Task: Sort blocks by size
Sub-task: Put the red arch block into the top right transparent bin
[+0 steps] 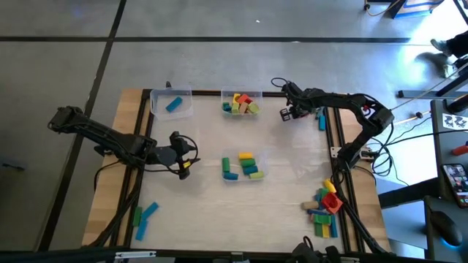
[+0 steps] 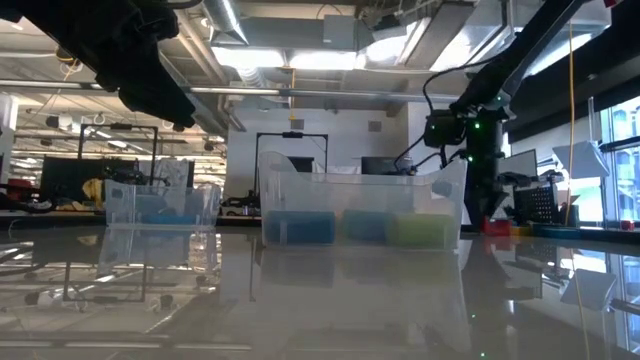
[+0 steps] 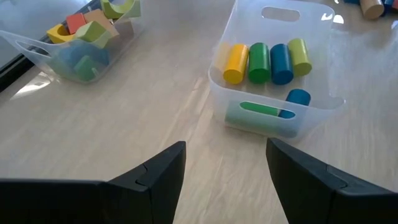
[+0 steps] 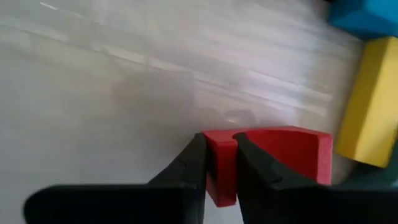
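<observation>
The right gripper [image 4: 221,165] has its jaws clamped on a red block [image 4: 280,155], an arch-like piece with a curved notch along its upper edge, pinching one end of it between the two dark fingers. Just beside this red block lie a yellow block [image 4: 373,106] and a blue block [image 4: 367,15] on the pale desk [image 4: 124,74]. In the high view the right gripper [image 1: 290,112] sits near the far right corner of the desk [image 1: 190,212], next to the far middle tub [image 1: 227,96], which holds a mix of red, orange, yellow and green pieces. The left gripper [image 1: 184,162] is over the left part of the desk, its jaws apart and holding nothing, pointed toward the centre tub [image 3: 323,102]. That clear tub holds a yellow cylinder [image 3: 235,62], a green cylinder [image 3: 259,61], a blue cylinder [image 3: 280,62] and a lighter green cylinder [image 3: 299,55] side by side, with more blue and green pieces below them. The far left tub [image 1: 155,107] contains a single blue block [image 1: 173,104]. Loose blocks remain on the desk: a small group of green and blue sticks [image 1: 143,218] at the near left corner, and a heap of mixed blocks [image 1: 326,210] at the near right corner.
</observation>
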Motion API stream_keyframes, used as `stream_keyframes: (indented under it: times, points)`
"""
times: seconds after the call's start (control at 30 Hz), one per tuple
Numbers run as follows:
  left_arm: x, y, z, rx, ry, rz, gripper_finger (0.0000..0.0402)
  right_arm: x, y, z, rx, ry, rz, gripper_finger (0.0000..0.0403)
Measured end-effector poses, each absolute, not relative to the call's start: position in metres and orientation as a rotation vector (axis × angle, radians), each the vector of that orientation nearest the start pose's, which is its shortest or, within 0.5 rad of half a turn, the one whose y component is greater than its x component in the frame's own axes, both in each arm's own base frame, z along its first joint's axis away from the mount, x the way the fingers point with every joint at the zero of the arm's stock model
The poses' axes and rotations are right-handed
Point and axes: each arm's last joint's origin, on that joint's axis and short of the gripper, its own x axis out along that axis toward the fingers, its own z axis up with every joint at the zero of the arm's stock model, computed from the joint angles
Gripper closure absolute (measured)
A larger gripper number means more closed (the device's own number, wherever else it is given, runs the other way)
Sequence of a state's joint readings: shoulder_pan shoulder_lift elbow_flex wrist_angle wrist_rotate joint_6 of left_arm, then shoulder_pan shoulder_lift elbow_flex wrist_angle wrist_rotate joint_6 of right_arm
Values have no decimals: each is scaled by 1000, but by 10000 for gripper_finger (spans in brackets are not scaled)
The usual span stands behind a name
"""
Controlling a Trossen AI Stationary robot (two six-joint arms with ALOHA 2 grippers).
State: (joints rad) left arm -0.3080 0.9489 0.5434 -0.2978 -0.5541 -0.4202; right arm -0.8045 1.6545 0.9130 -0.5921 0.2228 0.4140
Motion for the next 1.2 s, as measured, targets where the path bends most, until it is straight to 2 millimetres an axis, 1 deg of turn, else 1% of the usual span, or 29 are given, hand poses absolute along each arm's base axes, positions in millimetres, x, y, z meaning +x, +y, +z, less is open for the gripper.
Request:
stream_keyframes:
  times: [0.07,0.23,0.43,0.63,0.77,0.97,1.1,1.2]
  points:
    - [181,-42,217,-109,576,363,183,197,-210,158,714,1128,-1128,343]
    - [181,-42,217,-109,575,363,183,213,-203,179,670,1064,-1076,351]
    - [181,-42,217,-109,576,363,183,241,-195,206,608,974,-1005,344]
    - [181,-42,217,-109,575,363,183,269,-183,236,534,887,-914,342]
    - [181,-42,217,-109,576,363,183,287,-174,252,487,786,-853,342]
    - [181,-42,217,-109,575,363,183,308,-166,261,459,638,-729,341]
    - [181,-42,217,-109,576,363,183,319,-171,257,435,577,-689,341]
    - [181,-42,217,-109,575,363,183,328,-176,250,435,539,-667,341]
